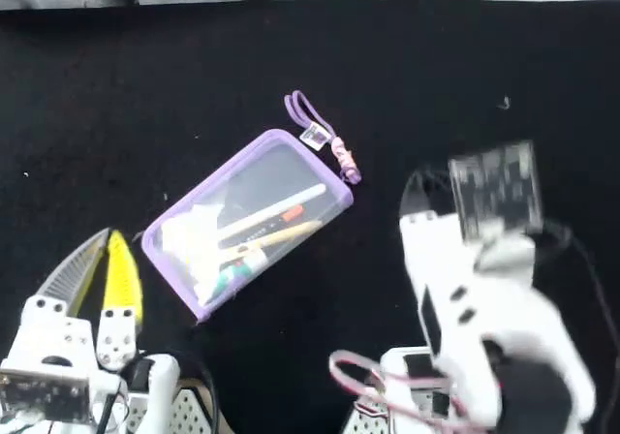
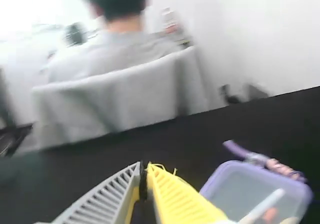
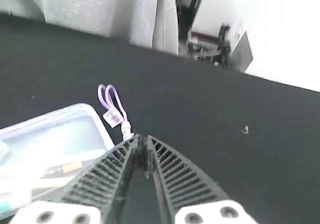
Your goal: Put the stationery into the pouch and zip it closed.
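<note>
On the black table (image 1: 97,85), the clear, purple-edged pouch (image 1: 271,168) is laid mid-table on a diagonal. The left gripper (image 2: 144,165), near the pouch's near end, and the right gripper (image 3: 141,139) are both clenched on nothing. The stationery (image 1: 262,223) is seen inside, aligned with the long axis. The strap (image 1: 312,124) end is pointed far-right. The zip's state cannot be made out.

The pouch (image 1: 247,221), at the centre of the high view, is seen as clear with a lilac border. Its loop strap (image 1: 308,114) is purple, with a pink part at its end. Inside, the pens (image 1: 281,208) are coloured white, yellow-orange and green. The table (image 1: 116,95) is black. The left gripper (image 1: 109,233), at lower left, is ribbed, with one finger grey and the other yellow. The right gripper (image 3: 143,140) is black and ribbed.
</note>
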